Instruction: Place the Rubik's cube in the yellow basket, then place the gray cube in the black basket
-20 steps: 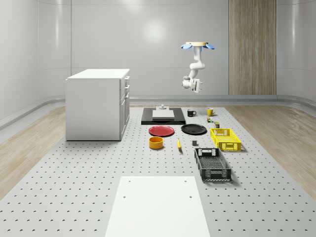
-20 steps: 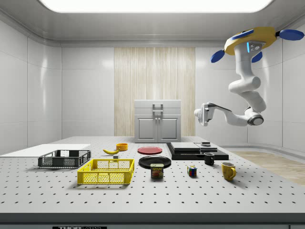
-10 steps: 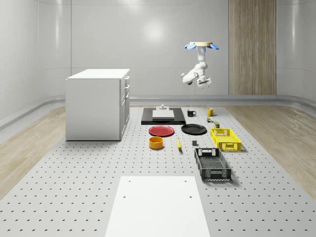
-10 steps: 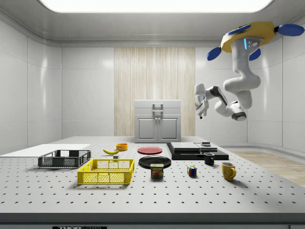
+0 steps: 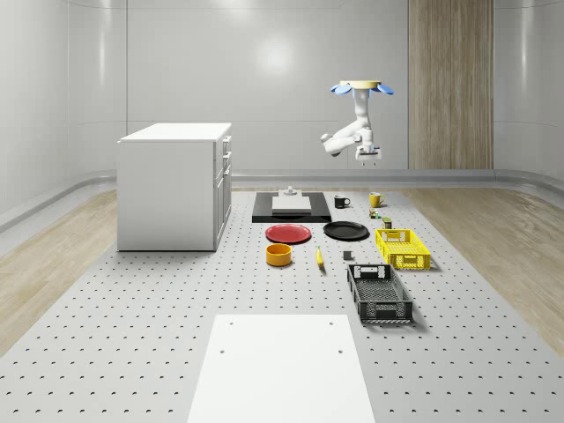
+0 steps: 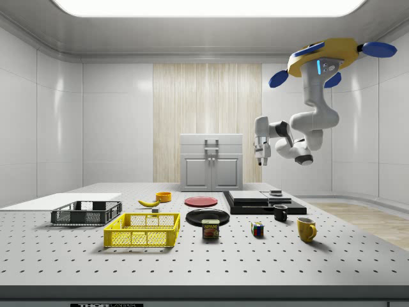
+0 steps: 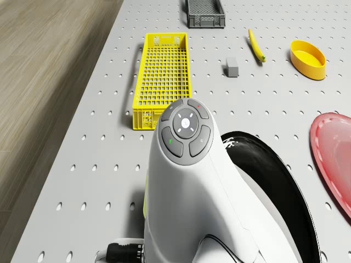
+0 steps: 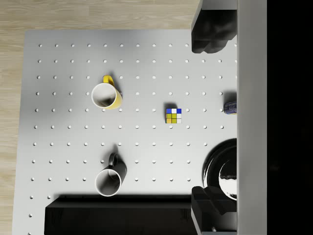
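The Rubik's cube (image 8: 173,115) (image 6: 257,229) (image 5: 374,213) stands on the perforated table between a yellow mug (image 8: 106,95) and a tin can (image 6: 210,229). The small gray cube (image 7: 232,67) (image 5: 347,256) lies on the table beside the yellow basket (image 5: 411,261) (image 6: 140,238) (image 7: 162,76). Beyond it stands the black basket (image 5: 384,311) (image 6: 86,216) (image 7: 205,21). The drone (image 5: 361,87) (image 6: 323,54) hovers high over the table's far end. My gripper (image 5: 367,159) (image 6: 261,160) (image 8: 211,122) points down, open and empty, well above the Rubik's cube.
A black mug (image 8: 108,180), black plate (image 7: 274,186), red plate (image 7: 334,153), yellow bowl (image 7: 308,57) and banana (image 7: 255,45) lie on the table. A white cabinet (image 5: 176,185) stands at the whole-scene view's left, a black slab near the middle. A white sheet (image 5: 282,370) lies near the front.
The arm has folded and swung the gripper from pointing sideways to pointing down. The drone has drifted a little to the whole-scene view's right. Nothing on the table has moved.
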